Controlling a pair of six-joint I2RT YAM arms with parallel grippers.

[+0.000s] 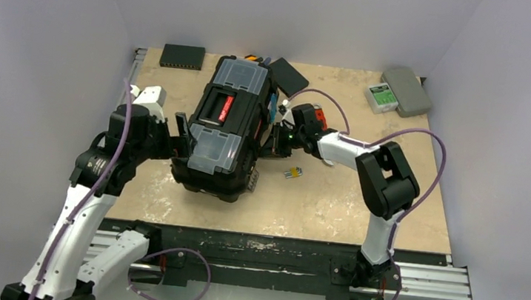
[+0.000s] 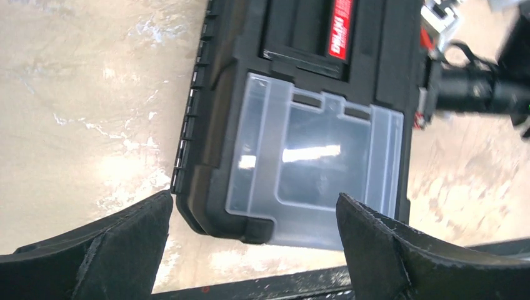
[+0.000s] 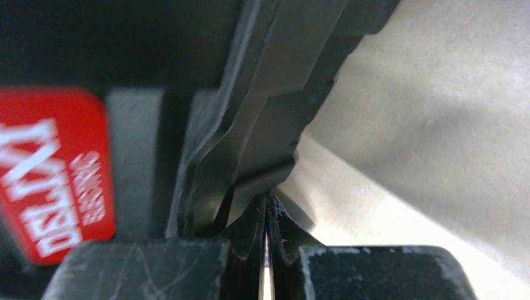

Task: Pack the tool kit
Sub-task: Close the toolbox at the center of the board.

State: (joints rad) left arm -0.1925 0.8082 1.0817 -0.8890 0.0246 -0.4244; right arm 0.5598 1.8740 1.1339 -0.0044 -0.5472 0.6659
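While the black toolbox (image 1: 227, 127) sits lid-up on the middle of the bench (image 1: 331, 202), turned a little askew, I have an arm on either side of it. My left end effector (image 1: 183, 135) is at the toolbox's left flank, beside its nearer clear lid (image 1: 214, 148); its fingers (image 2: 125, 244) are spread wide, holding nothing, and in my left wrist view they frame that lid and the box's near corner. My right end effector (image 1: 278, 140) is close against the toolbox's right flank, its fingers (image 3: 250, 237) pressed together with only a sliver of light between them, tips at the box's dark edge near a red label (image 3: 50, 169); nothing I can make out is pinched there. A small yellow item (image 1: 293, 172) lies on the bench just right of the toolbox, and a grey case (image 1: 406, 90) rests well off to its far right
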